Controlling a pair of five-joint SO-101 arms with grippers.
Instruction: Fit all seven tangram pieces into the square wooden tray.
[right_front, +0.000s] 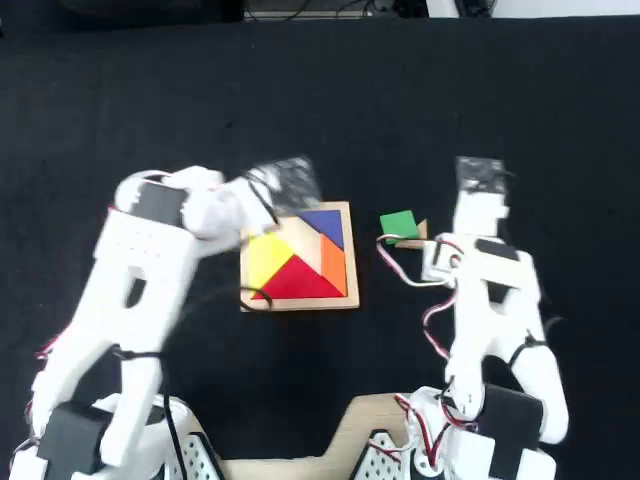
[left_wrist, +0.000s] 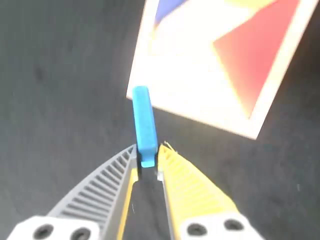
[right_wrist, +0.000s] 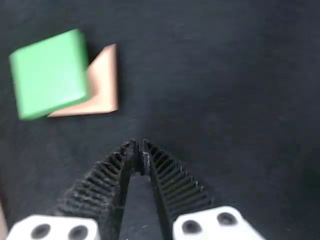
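Observation:
The square wooden tray (right_front: 352, 262) lies mid-table and holds a yellow piece (right_front: 266, 258), a red triangle (right_front: 298, 280), an orange piece (right_front: 333, 258) and a dark blue piece (right_front: 326, 223). My left gripper (right_front: 285, 185) hovers over the tray's far left corner. It (left_wrist: 147, 157) is shut on a light blue piece (left_wrist: 142, 122) held edge-on beside the tray's pale floor (left_wrist: 200, 105). A green square (right_front: 399, 225) rests on a tan piece (right_front: 421, 232) right of the tray. My right gripper (right_wrist: 136, 149) is shut with nothing in it, a short way from the green square (right_wrist: 47, 75) and the tan piece (right_wrist: 102, 82).
A black cloth covers the table. A wooden board (right_front: 335, 440) sits at the near edge between the arm bases. The right arm (right_front: 490, 290) stands right of the green square, and cables trail along both arms.

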